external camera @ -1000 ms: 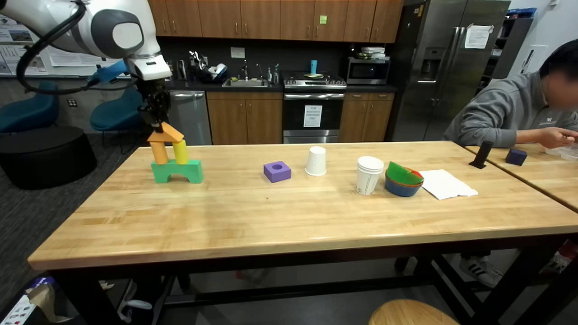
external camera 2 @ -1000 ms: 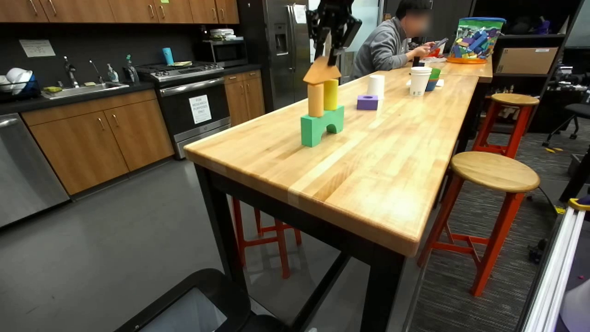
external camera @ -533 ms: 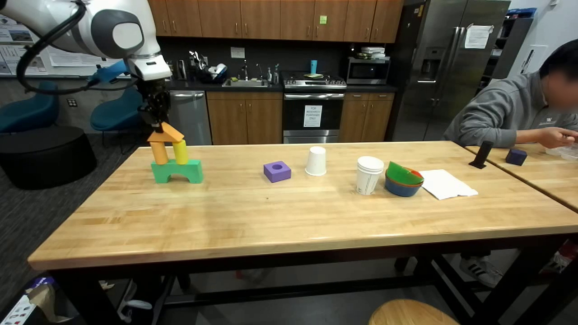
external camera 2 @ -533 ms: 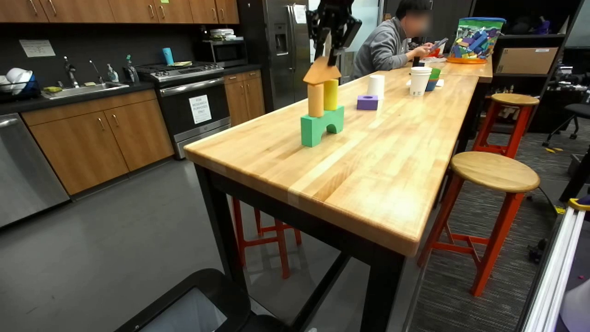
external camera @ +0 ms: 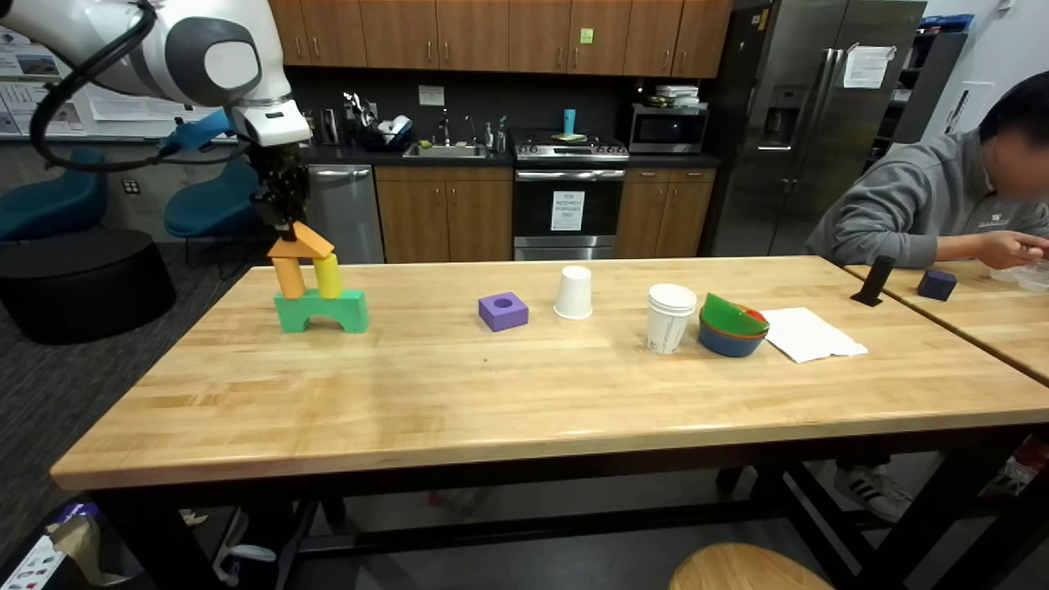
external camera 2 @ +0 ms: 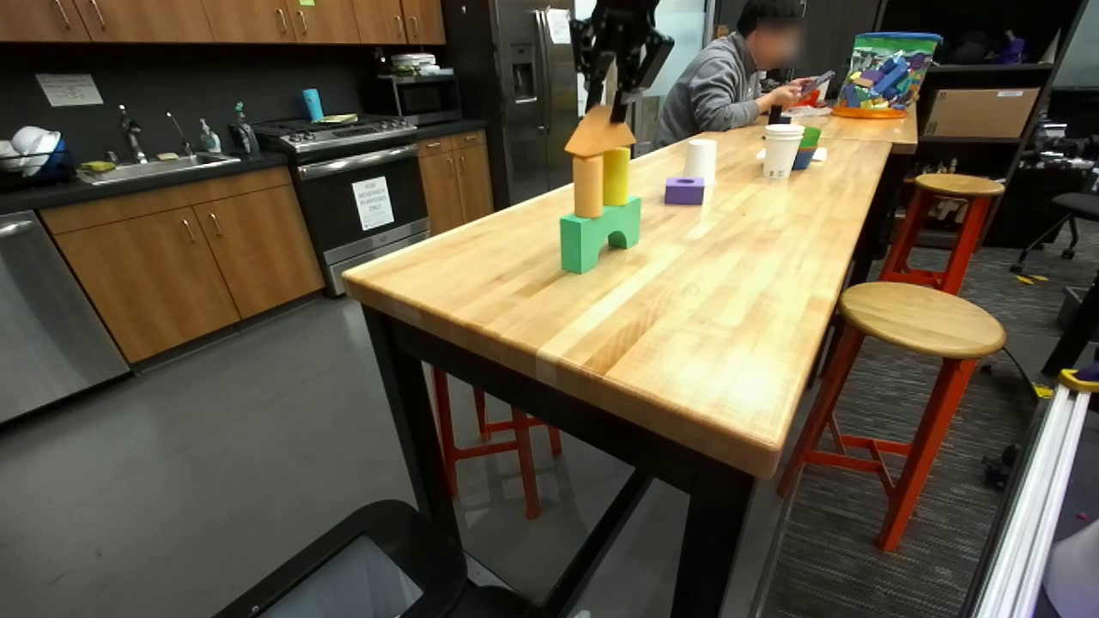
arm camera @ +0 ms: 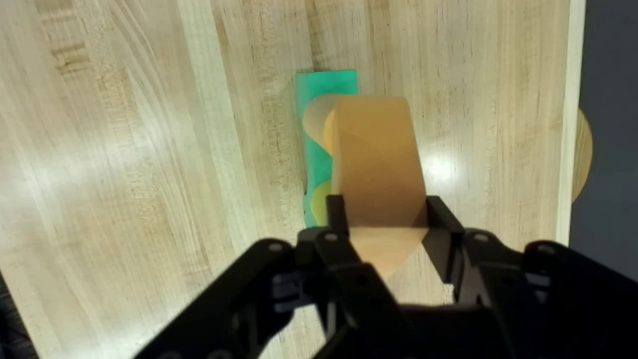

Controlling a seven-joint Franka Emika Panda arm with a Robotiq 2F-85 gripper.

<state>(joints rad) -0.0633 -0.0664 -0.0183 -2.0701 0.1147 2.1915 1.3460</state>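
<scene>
Where my gripper [arm camera: 382, 214] pinches the orange triangular block [arm camera: 378, 159] above the green arch block [external camera: 322, 305], the peak points up and the long base runs parallel to the arch's length. The held block looks plain, one slope paler. On the arch stand an orange cylinder [external camera: 288, 277] and yellow cylinder [external camera: 328, 277].

Upturned cup [external camera: 573, 293], nested bowls [external camera: 732, 329], microwave [external camera: 668, 129]

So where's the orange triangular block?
In an exterior view, the orange triangular block is on the left, above the orange cylinder and yellow cylinder; the wrist view shows the gripper holding it.
</scene>
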